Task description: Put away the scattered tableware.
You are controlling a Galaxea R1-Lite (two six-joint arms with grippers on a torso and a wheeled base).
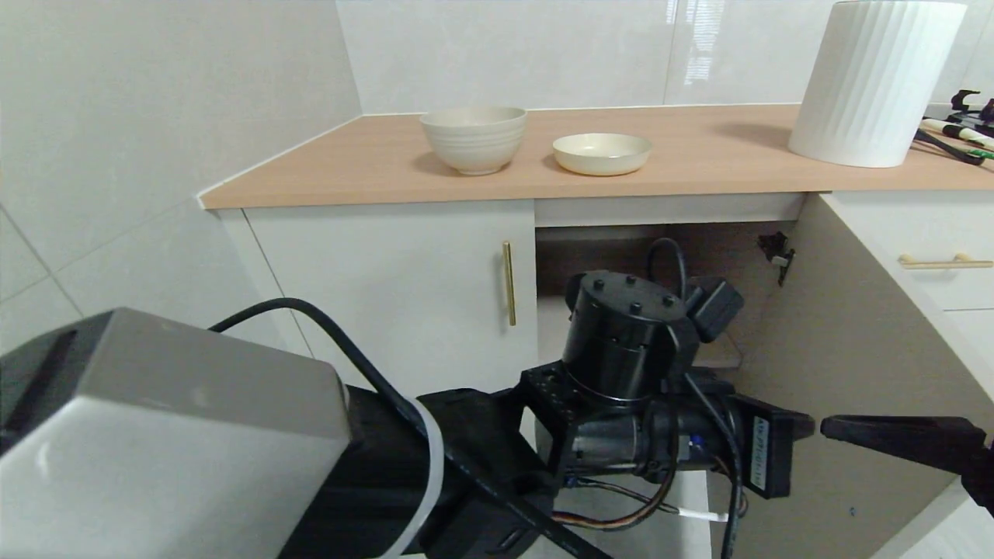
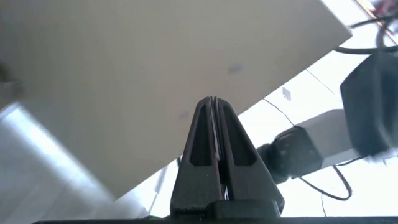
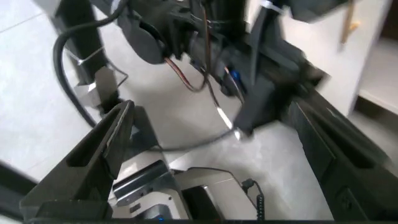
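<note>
A cream ribbed bowl [image 1: 474, 138] and a shallow cream dish [image 1: 602, 153] stand side by side on the wooden counter [image 1: 334, 175]. Below them the cabinet's right door [image 1: 846, 349] hangs open. My left arm is low in front of that opening, and its gripper [image 2: 212, 109] is shut on nothing, pointing at the open door's inner face. My right gripper [image 3: 208, 112] is open and empty, facing the left arm's wrist [image 3: 211, 56] from the right; one of its fingers [image 1: 893, 439] shows low beside the open door.
A tall white ribbed container [image 1: 874, 81] stands at the counter's right, with pens and tools [image 1: 959, 136] behind it. The left cabinet door [image 1: 388, 287] is shut, with a brass handle [image 1: 509, 283]. A drawer with a brass pull [image 1: 943, 262] lies at right.
</note>
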